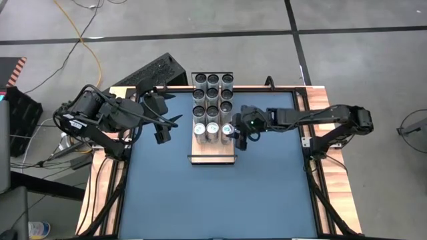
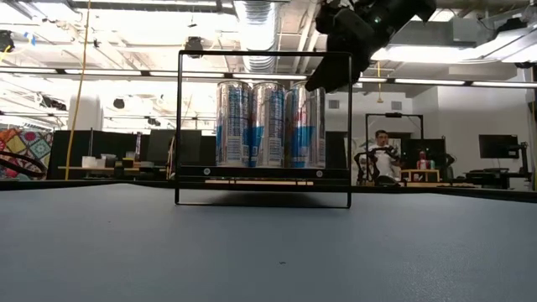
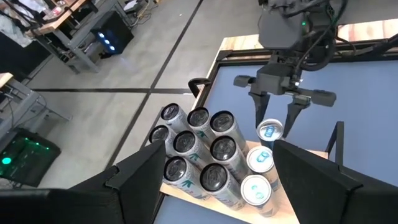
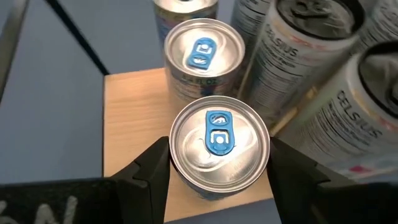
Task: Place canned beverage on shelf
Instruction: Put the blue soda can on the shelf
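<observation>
The shelf (image 1: 213, 152), a light-wood board with black end rails, stands mid-table. It carries several dark-topped cans (image 1: 212, 93) and, nearer, three silver cans with blue tabs. My right gripper (image 1: 236, 136) reaches in from the table's right and is shut on the rightmost silver can (image 4: 219, 152), which stands at the board's edge. My left gripper (image 1: 163, 127) hangs open above the table, left of the shelf, with nothing between its fingers (image 3: 134, 180). My right gripper pinches the silver can's upper wall (image 4: 177, 163), just below the rim, between its two fingers (image 4: 149, 177), one on each opposite side. The fingers slant down from the table's right. The can stands upright with its bottom on the shelf board (image 2: 309, 172).
A black box (image 1: 157, 70) lies at the table's far left corner. Wooden strips (image 1: 100, 193) edge the blue table top (image 1: 213, 200), which lies bare in front of the shelf. A person (image 2: 382, 147) sits in the room behind.
</observation>
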You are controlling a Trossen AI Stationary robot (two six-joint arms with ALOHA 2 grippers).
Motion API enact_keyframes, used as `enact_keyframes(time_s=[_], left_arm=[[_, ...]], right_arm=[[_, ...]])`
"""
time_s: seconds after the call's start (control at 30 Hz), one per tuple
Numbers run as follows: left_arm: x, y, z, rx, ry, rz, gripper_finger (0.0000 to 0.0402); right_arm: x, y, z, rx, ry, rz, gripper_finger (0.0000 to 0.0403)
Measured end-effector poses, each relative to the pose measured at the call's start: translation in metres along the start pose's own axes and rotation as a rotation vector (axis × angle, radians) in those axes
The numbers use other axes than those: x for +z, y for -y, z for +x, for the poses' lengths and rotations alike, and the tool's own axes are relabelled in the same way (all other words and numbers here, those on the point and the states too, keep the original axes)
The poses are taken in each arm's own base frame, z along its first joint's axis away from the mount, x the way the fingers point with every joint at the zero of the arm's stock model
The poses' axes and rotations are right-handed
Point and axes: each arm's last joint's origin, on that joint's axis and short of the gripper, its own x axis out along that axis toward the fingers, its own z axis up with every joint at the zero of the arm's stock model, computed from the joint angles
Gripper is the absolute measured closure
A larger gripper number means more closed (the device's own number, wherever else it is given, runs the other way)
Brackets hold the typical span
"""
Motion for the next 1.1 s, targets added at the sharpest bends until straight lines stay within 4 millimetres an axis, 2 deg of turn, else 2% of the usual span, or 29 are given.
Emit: enact_keyframes(time_s=[0.3,0.7,1.1], left_arm=[[0.0,0.0,0.0,-0.001,0.001,0.0,0.0118],[0.0,0.0,0.0,-0.001,0.001,-0.001,0.0118],[0.0,0.0,0.0,-0.001,0.001,-0.012,0.0118]], right_arm=[[-0.003,-0.017,-0.004,-0.125,0.002,0.098,0.0189],[-0.003,-0.026,-0.007,-0.213,0.044,0.242,0.0189],[-0.002,-0.034,-0.008,-0.228,0.082,0.254,0.0189]])
